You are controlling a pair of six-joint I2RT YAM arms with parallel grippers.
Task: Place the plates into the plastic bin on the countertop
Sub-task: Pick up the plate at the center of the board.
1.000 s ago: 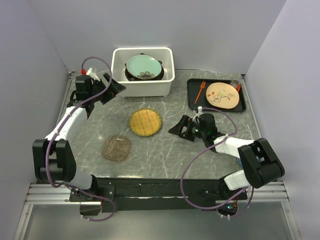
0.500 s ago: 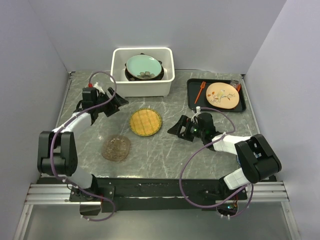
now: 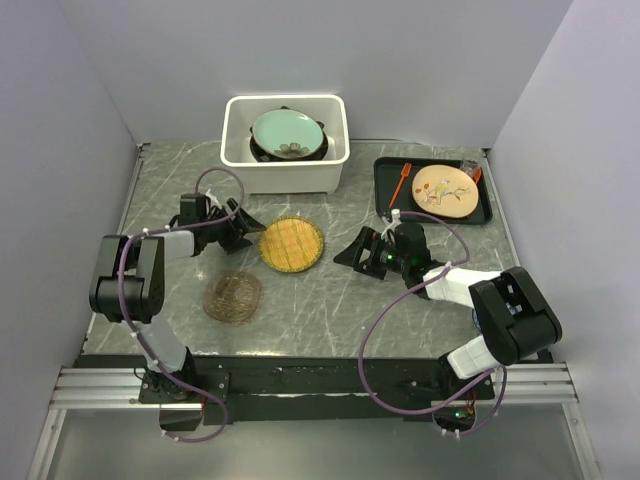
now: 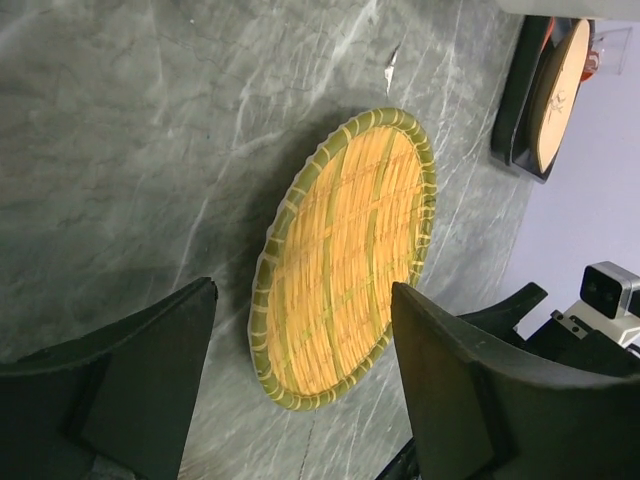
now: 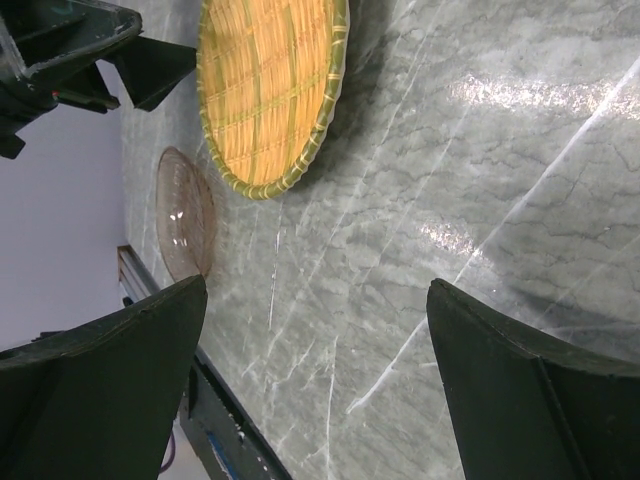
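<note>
A yellow woven plate with a green rim (image 3: pixel 291 243) lies flat on the marble counter. My left gripper (image 3: pixel 243 228) is open and low at its left edge; in the left wrist view (image 4: pixel 300 370) the plate (image 4: pixel 345 255) lies just ahead between the spread fingers. My right gripper (image 3: pixel 355 252) is open and empty, right of the plate, facing it (image 5: pixel 270 85). An amber glass plate (image 3: pixel 233 296) lies front left and shows in the right wrist view (image 5: pixel 185 215). The white plastic bin (image 3: pixel 290 177) at the back holds a pale green flowered plate (image 3: pixel 287 132) on darker plates.
A flat black tray (image 3: pixel 385 195) at the back right holds a tan round plate (image 3: pixel 444 190) and an orange fork (image 3: pixel 399 183). Grey walls close in the left, back and right. The arm bases and a rail sit at the near edge.
My left gripper has come down from beside the bin's left wall to the counter at the woven plate's left edge. My right gripper has edged slightly left.
</note>
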